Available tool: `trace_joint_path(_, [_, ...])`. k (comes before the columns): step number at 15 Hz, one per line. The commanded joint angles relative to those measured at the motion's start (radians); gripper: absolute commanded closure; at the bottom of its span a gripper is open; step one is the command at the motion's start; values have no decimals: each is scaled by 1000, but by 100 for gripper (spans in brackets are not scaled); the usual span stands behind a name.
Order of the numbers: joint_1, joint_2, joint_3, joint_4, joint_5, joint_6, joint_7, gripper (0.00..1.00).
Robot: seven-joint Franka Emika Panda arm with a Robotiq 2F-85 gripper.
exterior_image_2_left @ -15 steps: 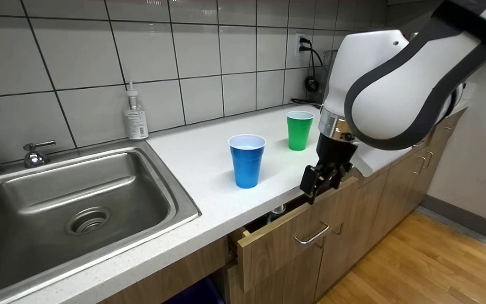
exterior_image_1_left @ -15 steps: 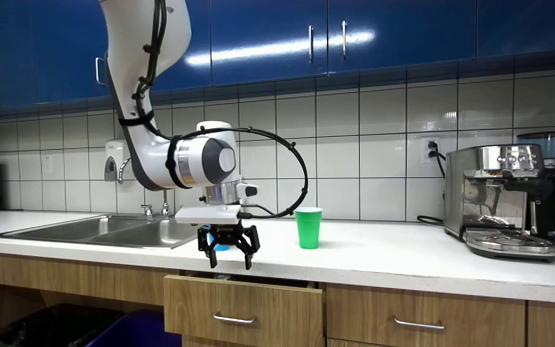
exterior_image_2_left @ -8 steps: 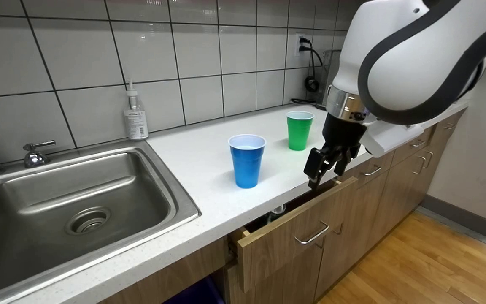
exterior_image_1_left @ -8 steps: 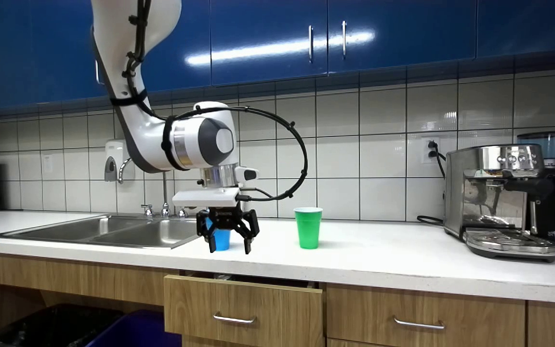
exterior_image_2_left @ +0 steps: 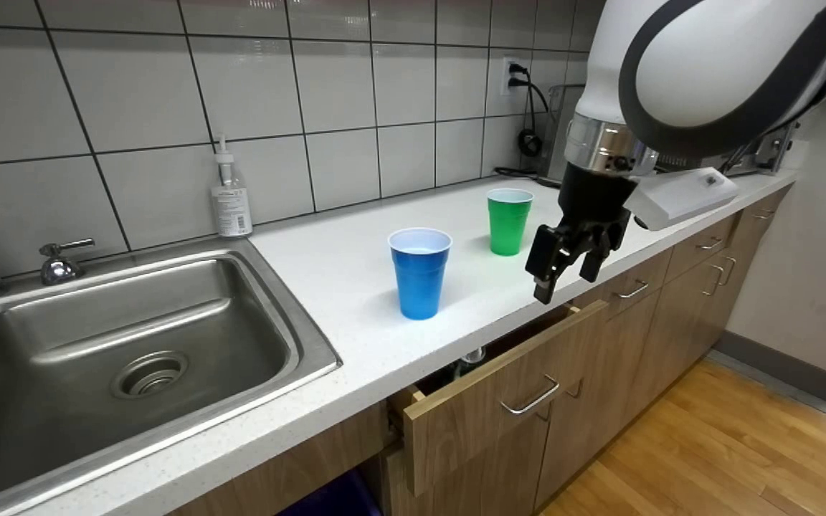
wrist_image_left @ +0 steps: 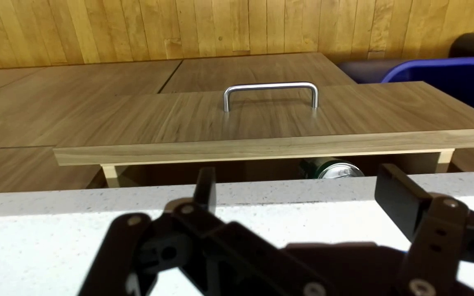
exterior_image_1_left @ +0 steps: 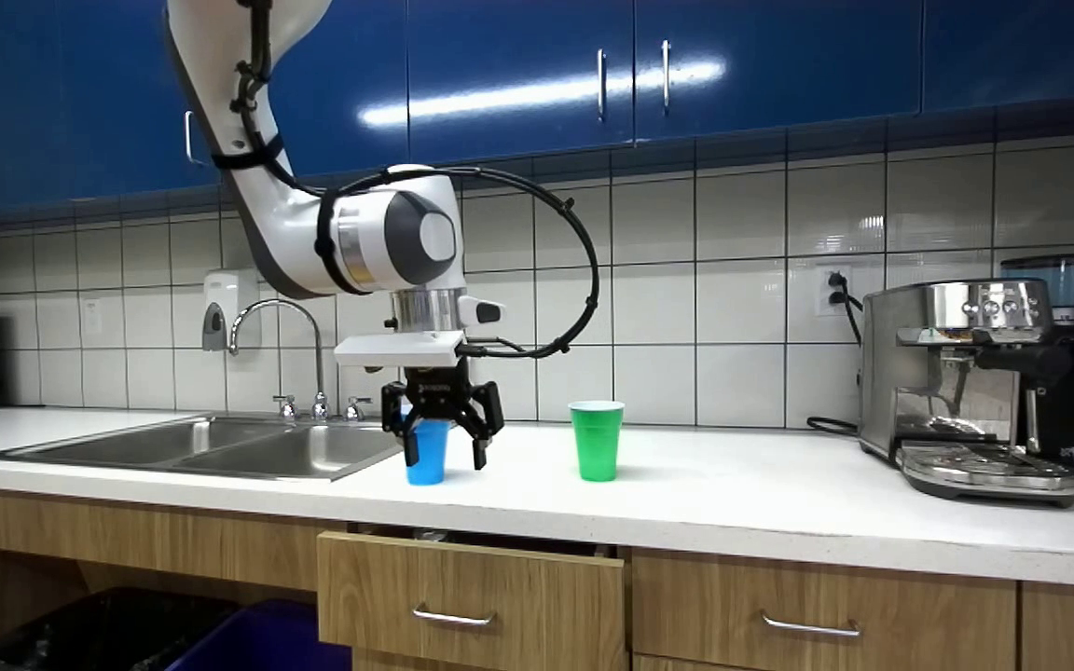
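Note:
My gripper [exterior_image_1_left: 446,458] is open with nothing between its fingers. It hangs pointing down, above the counter's front edge and the partly open wooden drawer [exterior_image_1_left: 472,596]. It also shows in an exterior view [exterior_image_2_left: 567,283] and in the wrist view [wrist_image_left: 296,181]. A blue cup [exterior_image_2_left: 420,279] stands upright on the counter, apart from the gripper; a finger partly covers this cup [exterior_image_1_left: 428,458] in an exterior view. A green cup [exterior_image_2_left: 508,226] stands upright farther along the counter. A can with a silver end [wrist_image_left: 340,169] lies in the drawer, partly hidden by the counter edge.
A steel sink [exterior_image_2_left: 277,308] is set in the white counter, with a soap bottle [exterior_image_2_left: 231,201] behind it. An espresso machine [exterior_image_1_left: 956,373] stands at the far end. Blue cabinets [exterior_image_1_left: 518,84] hang above. A purple bin [exterior_image_1_left: 262,638] stands under the counter.
My gripper has risen from just above the drawer to above the counter level, still open. The cups and the drawer have not moved.

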Motion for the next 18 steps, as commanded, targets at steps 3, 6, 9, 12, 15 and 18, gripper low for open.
trace_joint_path(3, [-24, -8, 12, 58, 31, -142, -39, 0])
trace_joint_path(6, [-21, -3, 15, 42, 9, -113, -5, 0])
trace_joint_path(9, [-22, -3, 15, 50, 9, -129, -7, 0])
trace_joint_path(12, [-22, -3, 15, 51, 9, -130, -7, 0])
trace_joint_path(15, [-22, -3, 15, 51, 9, -131, -7, 0])
trace_joint_path(18, [-22, -3, 15, 51, 9, -131, -7, 0])
